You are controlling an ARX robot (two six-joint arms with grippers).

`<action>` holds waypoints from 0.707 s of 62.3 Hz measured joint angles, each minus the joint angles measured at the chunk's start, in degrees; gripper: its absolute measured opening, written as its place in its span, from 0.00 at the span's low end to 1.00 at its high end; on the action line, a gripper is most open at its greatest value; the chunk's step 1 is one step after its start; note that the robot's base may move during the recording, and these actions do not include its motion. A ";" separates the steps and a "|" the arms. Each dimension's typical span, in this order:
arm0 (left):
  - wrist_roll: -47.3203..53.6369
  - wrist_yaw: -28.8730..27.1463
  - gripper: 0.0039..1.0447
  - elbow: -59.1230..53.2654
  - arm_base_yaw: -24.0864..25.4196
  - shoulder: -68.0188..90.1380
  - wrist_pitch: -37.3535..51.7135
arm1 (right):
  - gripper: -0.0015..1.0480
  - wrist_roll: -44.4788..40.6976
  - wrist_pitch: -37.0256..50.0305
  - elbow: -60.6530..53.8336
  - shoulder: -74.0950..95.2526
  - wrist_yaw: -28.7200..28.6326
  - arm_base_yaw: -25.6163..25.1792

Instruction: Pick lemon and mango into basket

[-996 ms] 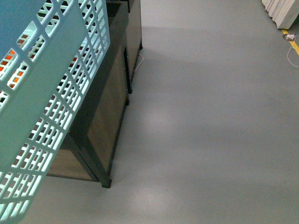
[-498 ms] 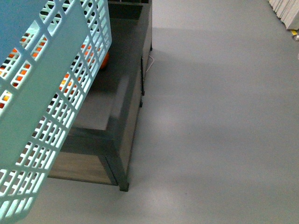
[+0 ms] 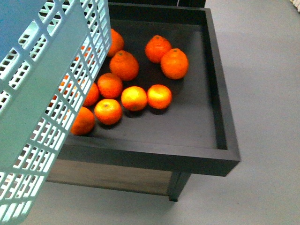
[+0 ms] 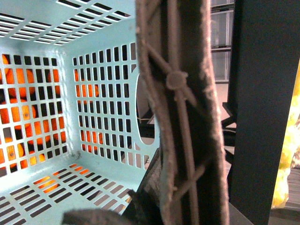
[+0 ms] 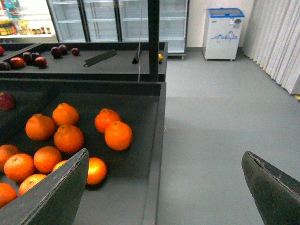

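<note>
Open floor (image 3: 267, 70) lies right of the tray (image 3: 218, 93); the basket (image 3: 47, 70) overhangs its left. Right gripper (image 5: 165, 159) spread wide, empty; left gripper (image 4: 183, 117): cannot tell

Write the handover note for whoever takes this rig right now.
Left pincer: appears shut on the basket, holding it tilted above the left side of the tray.
Right pincer: open, empty, near the tray's rim.
Fruit: the lemon and mango show in no view; the tray shows only oranges.
Done: nothing; the basket is empty.
Left to do: find both fruits, pick each one, and put them in the basket.
</note>
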 joint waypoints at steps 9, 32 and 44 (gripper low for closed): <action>-0.02 0.02 0.04 0.00 -0.02 0.00 0.00 | 0.92 0.00 0.00 0.00 0.00 0.09 0.00; -0.04 -0.02 0.04 0.00 0.02 0.00 0.00 | 0.92 0.00 0.02 0.00 -0.02 0.11 0.00; 0.00 0.00 0.04 0.02 0.02 -0.02 0.00 | 0.92 0.02 0.00 0.00 -0.02 -0.02 0.00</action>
